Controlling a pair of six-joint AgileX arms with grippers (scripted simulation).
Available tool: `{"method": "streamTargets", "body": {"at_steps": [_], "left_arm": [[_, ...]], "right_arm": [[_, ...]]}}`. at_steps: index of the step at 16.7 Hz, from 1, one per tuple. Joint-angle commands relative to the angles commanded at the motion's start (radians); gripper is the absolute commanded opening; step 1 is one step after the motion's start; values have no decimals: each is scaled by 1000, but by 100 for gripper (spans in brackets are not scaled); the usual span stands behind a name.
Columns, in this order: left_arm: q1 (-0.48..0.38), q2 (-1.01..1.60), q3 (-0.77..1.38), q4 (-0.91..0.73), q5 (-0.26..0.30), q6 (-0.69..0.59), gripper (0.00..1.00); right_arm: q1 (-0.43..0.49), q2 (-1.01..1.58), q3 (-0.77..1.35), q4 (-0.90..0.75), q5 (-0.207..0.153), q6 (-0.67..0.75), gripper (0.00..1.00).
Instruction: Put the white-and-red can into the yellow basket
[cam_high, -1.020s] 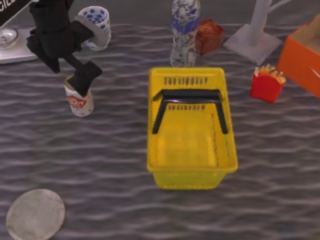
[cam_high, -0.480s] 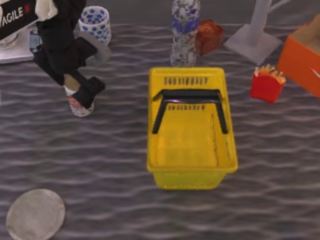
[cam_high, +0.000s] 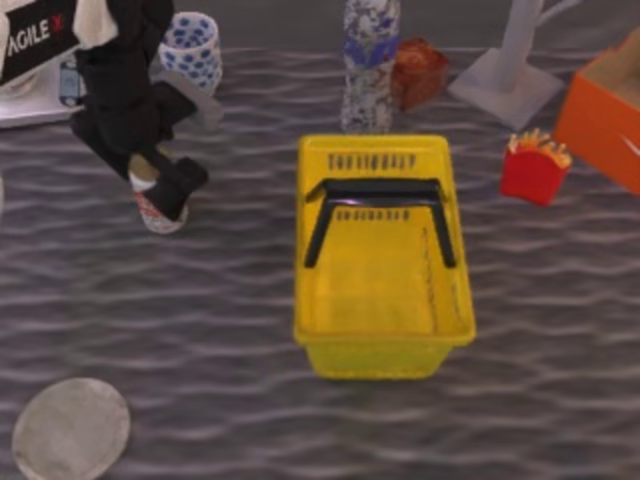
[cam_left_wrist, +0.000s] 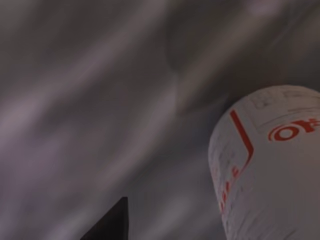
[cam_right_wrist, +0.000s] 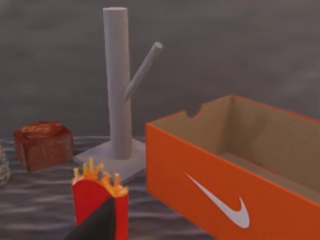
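Note:
The white-and-red can (cam_high: 150, 212) stands upright on the table at the left, mostly covered from above by my left gripper (cam_high: 162, 188). In the left wrist view the can (cam_left_wrist: 270, 165) fills one side, very close, and one dark fingertip (cam_left_wrist: 112, 225) stands apart from it with bare table between. The left gripper is open around the can. The yellow basket (cam_high: 310, 290) sits in the middle of the table, with its black handle (cam_high: 380, 188) lying across the far half. My right arm is out of the top view; its gripper (cam_right_wrist: 107, 227) shows only as a dark edge.
A white cup with blue dots (cam_high: 190, 45) stands just behind the left arm. A tall bottle (cam_high: 370, 60) and a brown block (cam_high: 420, 70) stand behind the basket. A red fries box (cam_high: 535, 170), an orange shoe box (cam_high: 605, 110) and a white stand (cam_high: 510, 75) are at the right; a grey disc (cam_high: 70, 430) lies front left.
My left gripper has come down over the can, which showed more of its label a second ago. Over the last half second it has barely moved. The basket has stayed put.

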Motion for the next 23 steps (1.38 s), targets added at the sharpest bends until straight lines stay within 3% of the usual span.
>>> {"method": "streamTargets", "body": {"at_steps": [10, 20, 23], "left_arm": [[0, 0, 0, 0, 0, 0, 2], [2, -2, -1, 0, 0, 1, 0], [-5, -7, -19, 60, 47, -15, 0]], "right_arm": [[0, 0, 0, 0, 0, 0, 100], [0, 0, 0, 0, 0, 0, 100], [0, 0, 0, 0, 0, 0, 100]]}}
